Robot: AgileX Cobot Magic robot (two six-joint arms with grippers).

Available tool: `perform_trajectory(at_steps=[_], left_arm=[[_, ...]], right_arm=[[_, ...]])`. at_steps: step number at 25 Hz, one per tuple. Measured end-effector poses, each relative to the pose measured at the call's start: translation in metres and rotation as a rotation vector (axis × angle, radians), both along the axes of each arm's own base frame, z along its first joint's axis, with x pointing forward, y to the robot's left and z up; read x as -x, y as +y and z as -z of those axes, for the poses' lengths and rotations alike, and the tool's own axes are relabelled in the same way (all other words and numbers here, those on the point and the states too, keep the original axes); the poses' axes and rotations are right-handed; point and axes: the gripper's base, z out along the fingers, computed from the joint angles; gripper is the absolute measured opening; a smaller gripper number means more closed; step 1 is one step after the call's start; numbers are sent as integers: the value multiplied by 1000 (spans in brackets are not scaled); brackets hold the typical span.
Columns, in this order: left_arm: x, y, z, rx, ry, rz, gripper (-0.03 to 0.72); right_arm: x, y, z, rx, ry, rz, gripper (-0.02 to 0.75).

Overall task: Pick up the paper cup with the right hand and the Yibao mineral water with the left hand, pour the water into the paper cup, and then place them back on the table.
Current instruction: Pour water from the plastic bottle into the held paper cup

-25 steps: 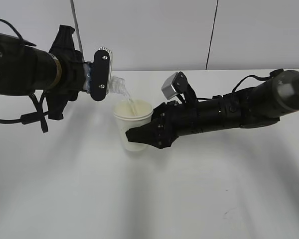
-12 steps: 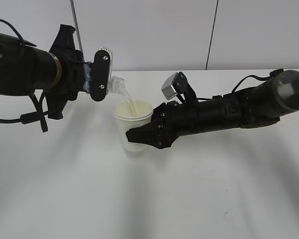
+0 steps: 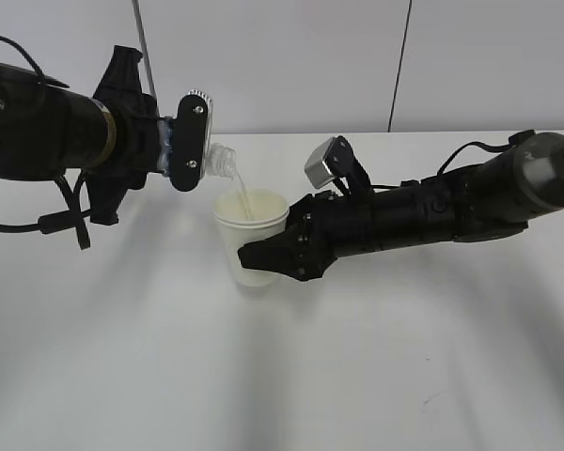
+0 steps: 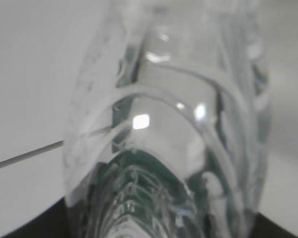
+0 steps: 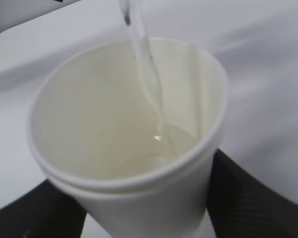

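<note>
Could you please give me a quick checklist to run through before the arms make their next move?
1. Stream of water lands inside the cup: ok.
2. Right gripper shut on the cup: ok.
3. Left gripper holds the bottle tilted, mouth above the rim: ok.
4. Cup upright: ok.
5. Cup not overfull, water low inside: ok.
6. Water left in the bottle: yes, some.

A pale wall is seen behind the scene. It is crossed by a dark vertical line and a thin grey rod.
</note>
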Motion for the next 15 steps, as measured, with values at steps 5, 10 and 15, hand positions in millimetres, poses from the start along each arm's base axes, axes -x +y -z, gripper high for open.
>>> perform_trajectory(at_steps=[5,10,15], left_arm=[[0,0,0,-1,-1,1,335],[0,0,0,-6,-3,4,335],[0,0,0,-12,-7,8,335]], right_arm=[[0,0,0,0,0,0,521],[0,0,0,0,0,0,521],[0,0,0,0,0,0,521]])
